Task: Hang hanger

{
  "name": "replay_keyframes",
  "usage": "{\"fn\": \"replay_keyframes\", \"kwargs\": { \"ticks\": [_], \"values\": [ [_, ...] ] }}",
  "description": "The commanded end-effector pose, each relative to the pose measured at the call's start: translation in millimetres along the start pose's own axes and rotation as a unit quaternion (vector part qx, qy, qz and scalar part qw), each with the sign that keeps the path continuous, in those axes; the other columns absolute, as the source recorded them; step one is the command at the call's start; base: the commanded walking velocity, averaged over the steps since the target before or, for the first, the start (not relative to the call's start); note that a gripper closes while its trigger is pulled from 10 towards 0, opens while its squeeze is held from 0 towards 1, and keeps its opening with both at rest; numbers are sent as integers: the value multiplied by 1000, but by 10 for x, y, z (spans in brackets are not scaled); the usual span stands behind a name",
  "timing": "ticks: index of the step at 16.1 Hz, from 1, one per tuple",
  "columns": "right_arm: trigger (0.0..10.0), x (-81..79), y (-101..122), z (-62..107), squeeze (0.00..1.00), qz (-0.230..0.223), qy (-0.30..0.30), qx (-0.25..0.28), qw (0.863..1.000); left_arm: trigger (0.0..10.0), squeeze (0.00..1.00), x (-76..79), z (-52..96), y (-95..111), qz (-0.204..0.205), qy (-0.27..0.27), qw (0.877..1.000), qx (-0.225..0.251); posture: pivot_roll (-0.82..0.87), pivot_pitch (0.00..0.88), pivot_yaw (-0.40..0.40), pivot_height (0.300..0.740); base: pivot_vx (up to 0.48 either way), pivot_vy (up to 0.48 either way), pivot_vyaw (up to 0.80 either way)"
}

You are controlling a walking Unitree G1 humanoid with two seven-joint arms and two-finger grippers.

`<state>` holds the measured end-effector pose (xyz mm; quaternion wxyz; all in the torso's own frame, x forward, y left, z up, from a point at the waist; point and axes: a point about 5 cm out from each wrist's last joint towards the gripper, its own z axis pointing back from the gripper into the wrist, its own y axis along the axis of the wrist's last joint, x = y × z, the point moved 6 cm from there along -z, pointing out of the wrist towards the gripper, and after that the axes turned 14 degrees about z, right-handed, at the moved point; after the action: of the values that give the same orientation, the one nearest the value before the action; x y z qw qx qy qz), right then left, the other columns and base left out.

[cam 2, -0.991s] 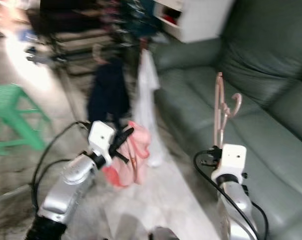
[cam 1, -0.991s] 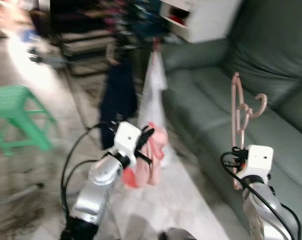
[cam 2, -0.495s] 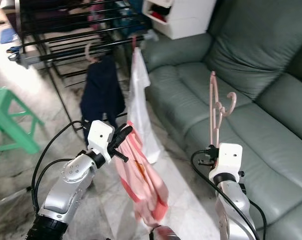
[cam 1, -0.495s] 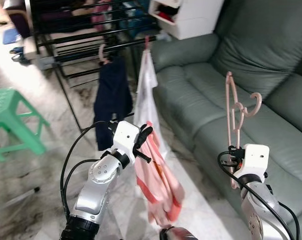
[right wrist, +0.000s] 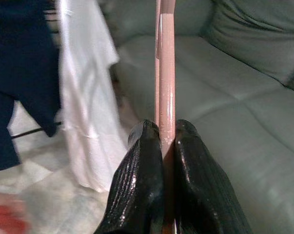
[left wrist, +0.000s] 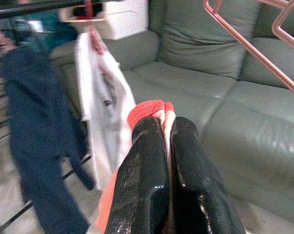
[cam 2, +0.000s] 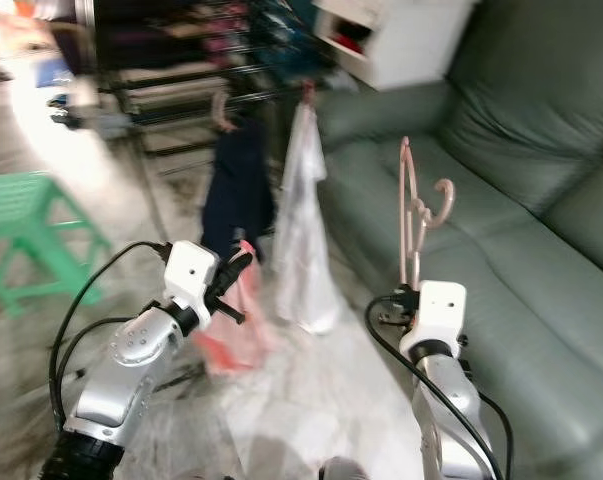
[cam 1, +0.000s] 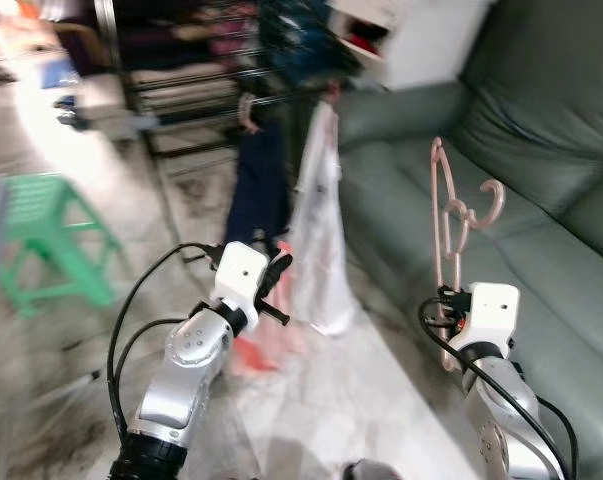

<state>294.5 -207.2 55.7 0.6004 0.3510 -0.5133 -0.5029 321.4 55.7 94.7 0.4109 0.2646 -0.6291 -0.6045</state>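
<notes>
My right gripper point(right wrist: 162, 132) is shut on a pink plastic hanger point(cam 1: 449, 215), held upright over the sofa's front edge with its hook toward the sofa back. At the left my other gripper point(left wrist: 167, 127) is shut on a pink and red garment point(cam 1: 264, 340), which hangs down toward the floor. Ahead stands a black drying rack point(cam 1: 196, 85). A dark blue garment point(cam 1: 258, 182) and a white garment point(cam 1: 318, 235) hang from its front bar on hangers.
A green leather sofa point(cam 1: 541, 170) takes up the right side. A green plastic stool point(cam 1: 43, 235) stands at the left on the marble floor. A white cabinet point(cam 1: 411, 40) sits behind the sofa's arm. The head views are blurred.
The head camera has swung, shifting the whole scene rightward and blurring it. The pink and red garment now hangs bunched and shorter under my left gripper. Both grips are unchanged.
</notes>
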Motion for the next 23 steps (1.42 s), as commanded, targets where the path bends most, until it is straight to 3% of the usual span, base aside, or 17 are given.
{"fn": "replay_keyframes", "kwargs": {
  "ticks": [1,8,14,17,23],
  "values": [
    [10000,82,-36,-3,0,6,-11,-9,1000,10000,0,105,-52,46,-6,-19,1000,7,-89,0,26,740,0,0,-800],
    [10000,18,-142,31,0,4,-7,-24,1000,10000,0,134,-49,7,-3,-23,1000,2,-82,0,18,740,0,0,-800],
    [10000,63,-137,9,0,3,-13,-22,1000,10000,0,159,-51,-67,4,-24,1000,-4,-91,0,20,740,0,0,-765],
    [10000,111,-82,6,0,4,-24,-10,1000,10000,0,175,-68,-61,1,-28,1000,-2,-96,0,19,740,0,0,0],
    [10000,132,-209,52,0,15,-32,-35,999,10000,0,190,-53,-152,5,-30,999,-14,-102,0,18,740,-217,0,0]
  ]
}}
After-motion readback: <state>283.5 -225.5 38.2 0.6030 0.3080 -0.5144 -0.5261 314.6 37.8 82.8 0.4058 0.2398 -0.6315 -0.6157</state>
